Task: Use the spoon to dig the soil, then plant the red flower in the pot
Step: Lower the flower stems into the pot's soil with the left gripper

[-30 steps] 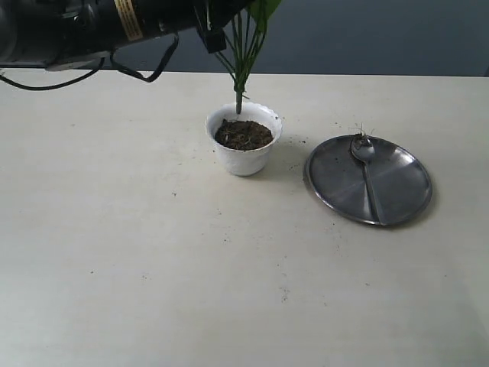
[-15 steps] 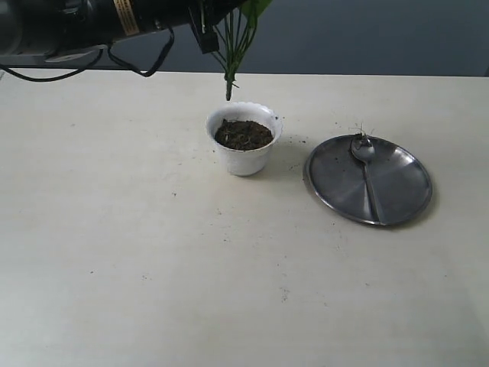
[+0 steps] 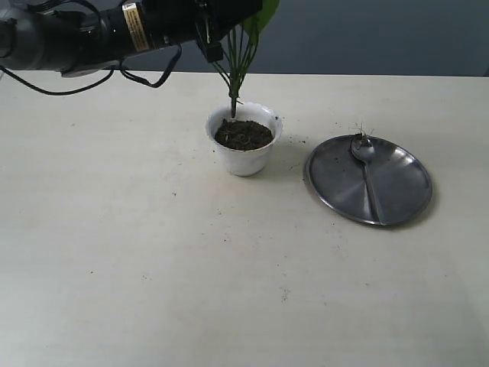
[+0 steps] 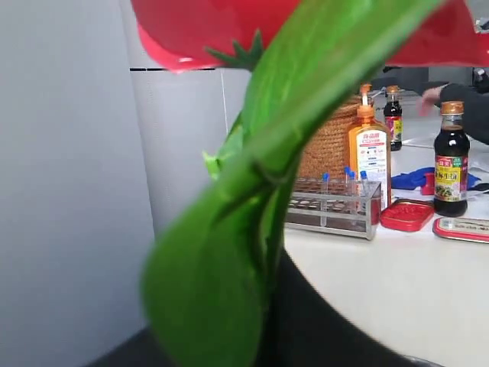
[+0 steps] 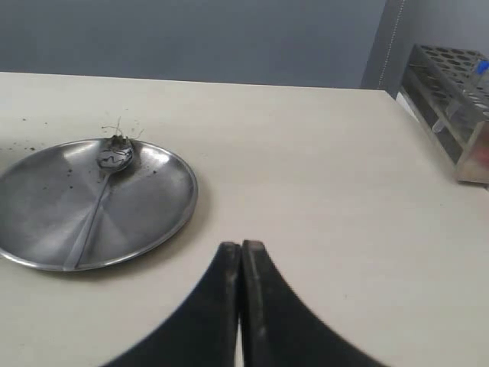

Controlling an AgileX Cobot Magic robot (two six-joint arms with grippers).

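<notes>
Red flower (image 3: 238, 69): hanging stems-down from left tool (image 3: 221, 23), clenched on upper stems, aligning stem tip upright for entering soil (image 3: 243, 134) near far rim of pot (image 3: 244, 159). Spoon (image 3: 367, 172) lying on steel plate (image 3: 405, 195), clear of planting. Right tool (image 5: 241, 306) idling closed, gripping nothing.

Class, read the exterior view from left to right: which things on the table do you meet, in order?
Pot → plate. Left out: the flower, which overlaps the pot, and the spoon, which lies on the plate.
</notes>
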